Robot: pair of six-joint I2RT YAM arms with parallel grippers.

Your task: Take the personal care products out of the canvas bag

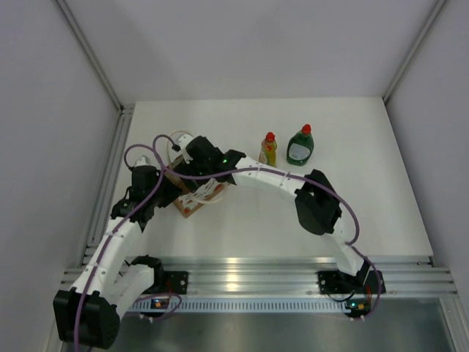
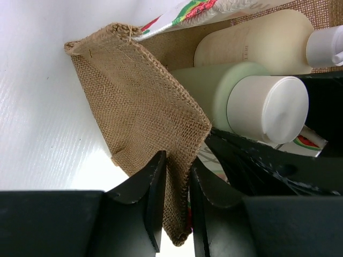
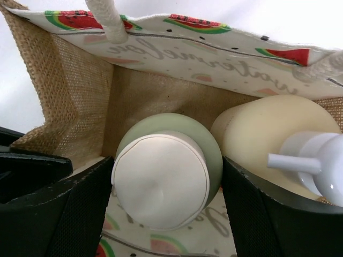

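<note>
While inside canvas bag [image 3: 64, 80], right gripper [image 3: 169, 211] astride white-capped bottle [image 3: 161, 174]

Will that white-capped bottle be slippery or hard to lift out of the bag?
Probably stiff: the white-capped bottle looks like hard plastic. Its smooth round sides might slip when squeezed. Being a cylinder, it would likely roll if laid down.

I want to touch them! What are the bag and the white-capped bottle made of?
The bag looks like coarse burlap, rough and matte: you can see crisscross threads. Its watermelon-printed panel seems smoother. The bottle is probably plastic, pale green and smooth with a soft sheen. Its cap looks like smooth white plastic.
</note>
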